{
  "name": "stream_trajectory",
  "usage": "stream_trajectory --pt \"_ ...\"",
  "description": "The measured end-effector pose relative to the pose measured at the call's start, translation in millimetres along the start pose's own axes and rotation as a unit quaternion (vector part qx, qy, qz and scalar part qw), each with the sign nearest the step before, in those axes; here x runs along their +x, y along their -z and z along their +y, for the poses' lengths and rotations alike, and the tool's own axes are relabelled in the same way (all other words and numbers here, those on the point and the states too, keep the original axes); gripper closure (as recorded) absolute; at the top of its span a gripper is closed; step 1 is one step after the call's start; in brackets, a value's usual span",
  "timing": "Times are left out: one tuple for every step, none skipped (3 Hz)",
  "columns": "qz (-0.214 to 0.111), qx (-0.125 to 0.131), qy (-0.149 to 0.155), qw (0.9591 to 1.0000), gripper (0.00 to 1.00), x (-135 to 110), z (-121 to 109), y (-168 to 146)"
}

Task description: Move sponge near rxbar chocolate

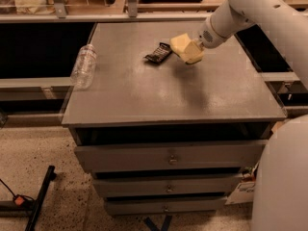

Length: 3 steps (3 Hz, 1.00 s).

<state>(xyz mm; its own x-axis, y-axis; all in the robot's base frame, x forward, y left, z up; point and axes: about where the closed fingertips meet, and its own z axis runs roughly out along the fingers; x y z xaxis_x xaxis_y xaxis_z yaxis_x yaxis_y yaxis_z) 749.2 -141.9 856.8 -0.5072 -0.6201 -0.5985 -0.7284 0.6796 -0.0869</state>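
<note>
Camera view: sponge [179, 43] being released beside rxbar chocolate [158, 53]

You have the gripper [192, 53] over the far middle of the grey cabinet top [159, 95], its cream fingers opening around the sponge. The sponge sits tilted, just beside the rxbar chocolate, which lies flat on the top. A clear bottle [83, 65] lies on its side at the top's left edge, well apart from both.

White rounded arm [252, 4], dotted wrist [210, 32], perhaps cream gripper [189, 51] over tabletop [144, 93]

arm [250, 8]: white, extends from upper right, angled down-left | pincer [189, 53]: upper-centre of view, opening around sponge [179, 42]
</note>
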Motion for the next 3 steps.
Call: stream_trajectory --pt "0.001 -0.002 0.0 1.0 0.13 0.5 1.2 -3.1" --pt "0.003 -0.004 0.0 1.0 0.0 0.8 2.4 -6.3" --pt "0.003 -0.004 0.0 1.0 0.0 0.9 2.5 -6.4"
